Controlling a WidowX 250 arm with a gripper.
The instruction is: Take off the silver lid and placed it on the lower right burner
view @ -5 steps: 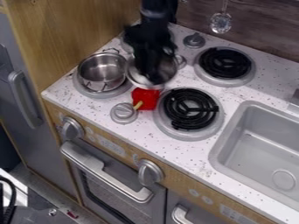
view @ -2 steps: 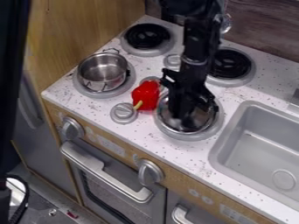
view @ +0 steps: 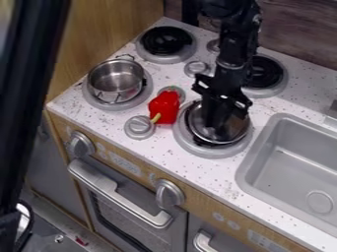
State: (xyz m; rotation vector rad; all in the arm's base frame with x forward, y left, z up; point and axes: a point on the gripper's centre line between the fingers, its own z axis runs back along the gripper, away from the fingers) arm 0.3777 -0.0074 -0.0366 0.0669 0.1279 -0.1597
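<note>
Silver lid [view: 227,135] slightly rightward; beneath the jaws

the claw [view: 217,124] seems to hide some of the silver lid [view: 227,136]; the right edge crops the sink [view: 242,170].

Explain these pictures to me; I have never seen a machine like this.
Every picture comes from one fixed camera, looking down at a slant on a toy kitchen. The machine is a black robot arm, entering from the top edge. Its working end is the gripper, a two-part pincer that serves as its hand.

Right at the gripper is the silver lid, over the lower right burner; I cannot tell whether the gripper is holding it. The pot sits uncovered on the lower left burner. Between these two burners lies a red pepper with a yellow stem. To the right is the sink.
</note>
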